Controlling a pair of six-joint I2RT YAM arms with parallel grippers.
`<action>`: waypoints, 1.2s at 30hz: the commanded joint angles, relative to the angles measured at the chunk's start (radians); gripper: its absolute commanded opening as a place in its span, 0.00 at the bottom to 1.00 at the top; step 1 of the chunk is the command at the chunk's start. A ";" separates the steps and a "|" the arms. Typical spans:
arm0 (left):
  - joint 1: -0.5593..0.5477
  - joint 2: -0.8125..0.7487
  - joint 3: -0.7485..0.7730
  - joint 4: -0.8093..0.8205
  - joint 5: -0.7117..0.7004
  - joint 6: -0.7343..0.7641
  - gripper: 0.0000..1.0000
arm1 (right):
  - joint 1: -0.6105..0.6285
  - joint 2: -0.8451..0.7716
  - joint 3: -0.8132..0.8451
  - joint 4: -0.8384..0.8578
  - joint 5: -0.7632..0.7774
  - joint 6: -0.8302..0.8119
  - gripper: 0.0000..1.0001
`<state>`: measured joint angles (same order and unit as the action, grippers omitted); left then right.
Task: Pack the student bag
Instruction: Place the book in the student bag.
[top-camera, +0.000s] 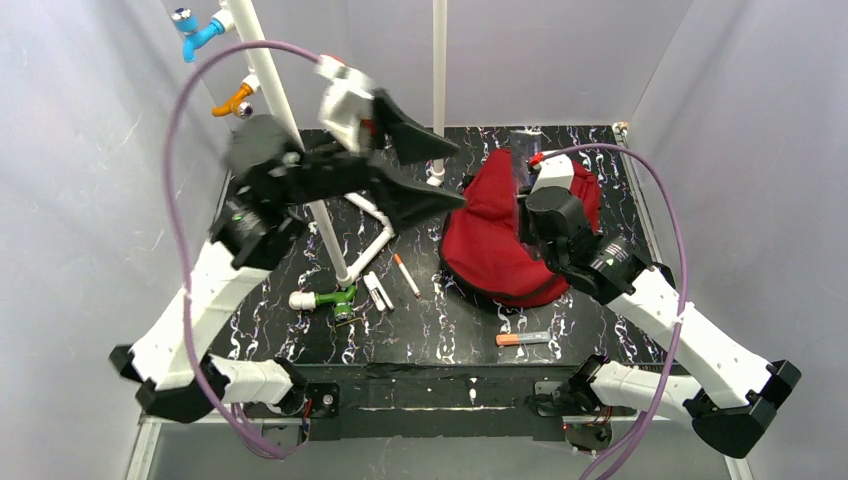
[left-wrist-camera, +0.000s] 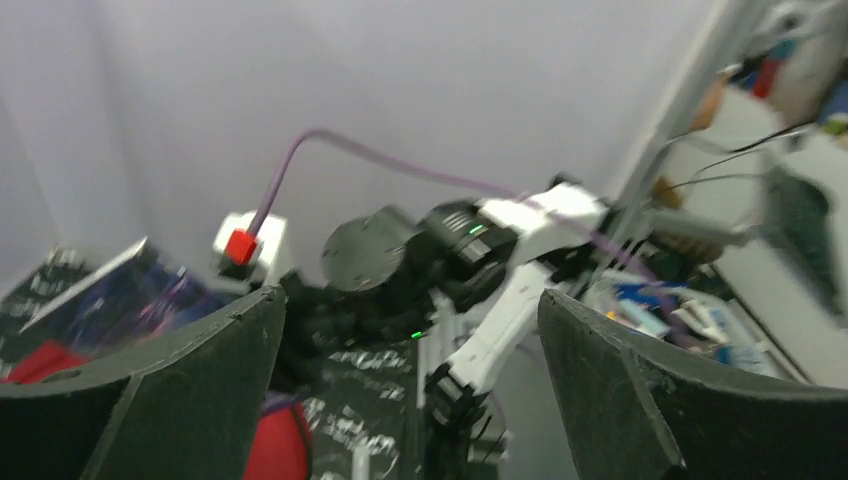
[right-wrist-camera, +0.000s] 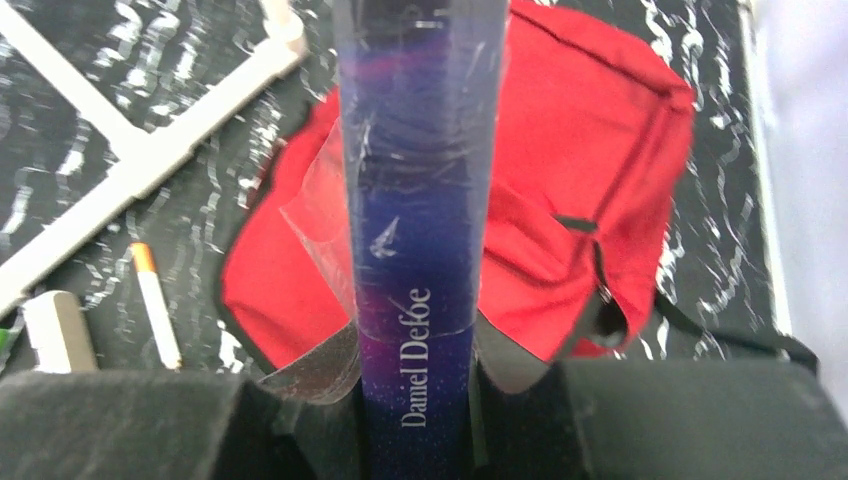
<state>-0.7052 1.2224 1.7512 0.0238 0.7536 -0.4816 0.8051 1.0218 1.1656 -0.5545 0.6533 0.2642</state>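
The student bag (top-camera: 485, 250), a dark-red soft backpack, lies on the black marbled table at the right; it also shows in the right wrist view (right-wrist-camera: 610, 140) and at the lower left of the left wrist view (left-wrist-camera: 275, 445). My right gripper (right-wrist-camera: 415, 365) is shut on a blue-purple book (right-wrist-camera: 415, 200) with "Daniel Defoe" on its spine, held edge-on just above the bag. In the top view the right gripper (top-camera: 528, 188) hangs over the bag's middle. My left gripper (top-camera: 455, 175) is open and empty, raised high left of the bag; between its fingers the left wrist view (left-wrist-camera: 410, 310) shows the right arm.
A white pipe frame (top-camera: 350, 240) with a green fitting (top-camera: 336, 298) stands left of centre. A white pen with an orange tip (top-camera: 406, 275) and a small white block (top-camera: 377, 291) lie beside it. An orange-capped marker (top-camera: 522, 339) lies near the front edge.
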 joint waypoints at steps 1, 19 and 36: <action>-0.155 0.088 0.007 -0.324 -0.340 0.442 0.98 | -0.004 -0.026 0.093 -0.158 0.166 0.126 0.01; -0.385 0.357 -0.645 0.076 -0.648 1.105 0.89 | -0.004 -0.394 0.134 -0.426 0.366 0.314 0.01; -0.429 0.658 -0.592 0.332 -1.082 1.144 0.47 | 0.005 -0.423 0.141 -0.457 0.321 0.329 0.01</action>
<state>-1.1263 1.8774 1.1038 0.2718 -0.1066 0.6426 0.8055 0.6151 1.2697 -1.1015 0.9375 0.5770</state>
